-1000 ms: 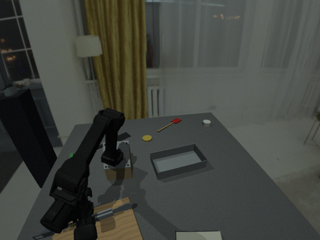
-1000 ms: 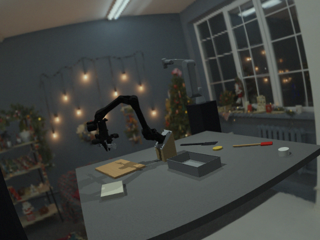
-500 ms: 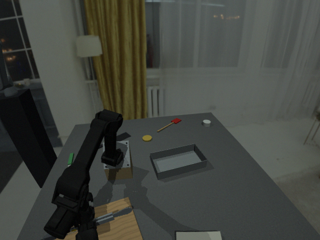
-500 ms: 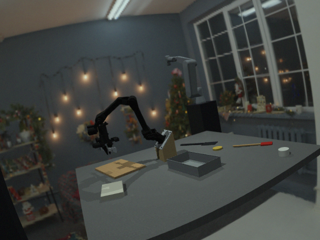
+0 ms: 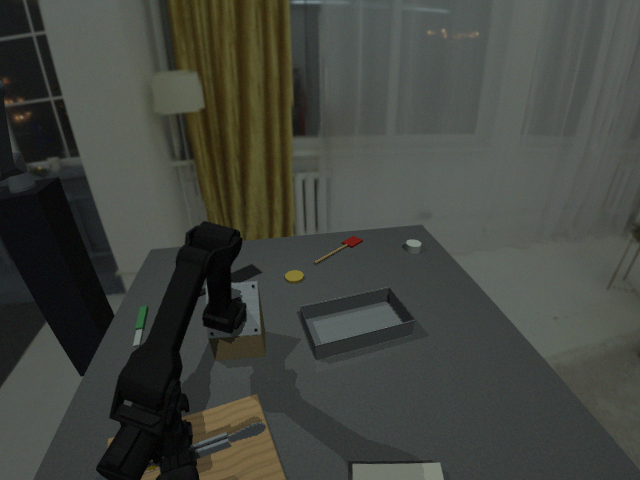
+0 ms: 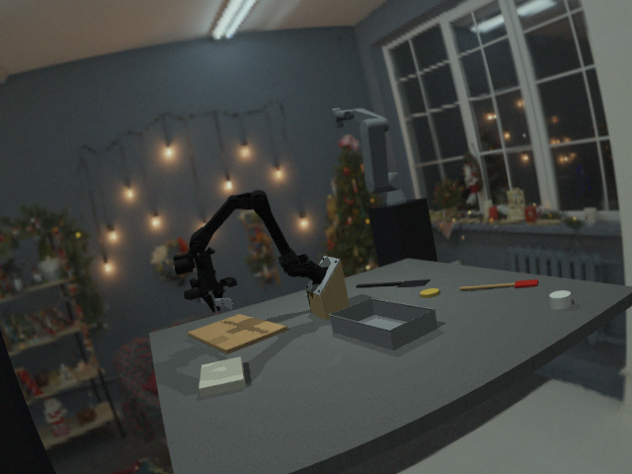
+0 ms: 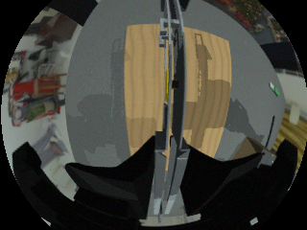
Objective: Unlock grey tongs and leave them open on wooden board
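Observation:
The grey tongs point(image 5: 210, 446) point(image 6: 223, 303) point(image 7: 179, 105) are held in my gripper point(image 5: 178, 461) point(image 7: 162, 139), which is shut on them, in the air above the wooden board point(image 5: 258, 465) point(image 6: 208, 330) point(image 7: 144, 86). In the top view their scalloped tip end sticks out to the right of the fingers. In the wrist view the two arms lie close together, side by side, running up the picture. The lock and exact tilt are too small or hidden to read. The roasting tin point(image 5: 338, 347) point(image 6: 362, 328) stands empty on the table.
A pale block point(image 5: 395, 471) point(image 6: 220, 374) lies near the board. The arm's wooden mount point(image 5: 238, 347) point(image 6: 334, 298) stands between board and tin. Farther off are a red spatula point(image 5: 353, 241) point(image 6: 525, 283), a yellow disc point(image 5: 294, 276) point(image 6: 430, 292) and a white cylinder point(image 5: 413, 246) point(image 6: 560, 299).

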Available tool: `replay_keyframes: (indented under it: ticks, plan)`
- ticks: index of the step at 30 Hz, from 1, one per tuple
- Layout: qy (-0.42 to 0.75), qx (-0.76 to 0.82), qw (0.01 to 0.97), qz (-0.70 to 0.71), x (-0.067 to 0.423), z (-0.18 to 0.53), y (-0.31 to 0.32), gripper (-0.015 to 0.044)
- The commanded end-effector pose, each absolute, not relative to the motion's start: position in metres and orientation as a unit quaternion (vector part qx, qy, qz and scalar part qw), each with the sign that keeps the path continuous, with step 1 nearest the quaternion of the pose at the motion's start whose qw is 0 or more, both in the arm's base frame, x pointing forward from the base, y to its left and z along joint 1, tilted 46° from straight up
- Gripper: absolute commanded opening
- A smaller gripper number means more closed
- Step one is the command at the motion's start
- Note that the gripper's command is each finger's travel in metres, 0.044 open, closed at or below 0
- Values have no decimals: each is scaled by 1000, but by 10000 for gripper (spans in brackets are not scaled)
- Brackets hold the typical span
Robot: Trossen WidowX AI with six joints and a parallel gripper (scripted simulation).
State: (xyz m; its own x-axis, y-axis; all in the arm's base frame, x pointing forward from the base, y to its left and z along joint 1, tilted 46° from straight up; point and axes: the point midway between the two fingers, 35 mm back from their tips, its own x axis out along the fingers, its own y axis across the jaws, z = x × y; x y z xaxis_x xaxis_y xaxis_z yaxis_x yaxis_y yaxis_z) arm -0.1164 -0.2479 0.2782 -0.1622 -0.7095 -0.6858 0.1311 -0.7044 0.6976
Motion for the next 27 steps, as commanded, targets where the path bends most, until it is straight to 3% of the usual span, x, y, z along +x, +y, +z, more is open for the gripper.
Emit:
replay_keyframes:
  ticks: [1, 27]
  plan:
    - [-252, 577, 290, -721, -118, 274, -252, -150]
    - [-253, 577, 290, -720, -121, 243, -280, -150]
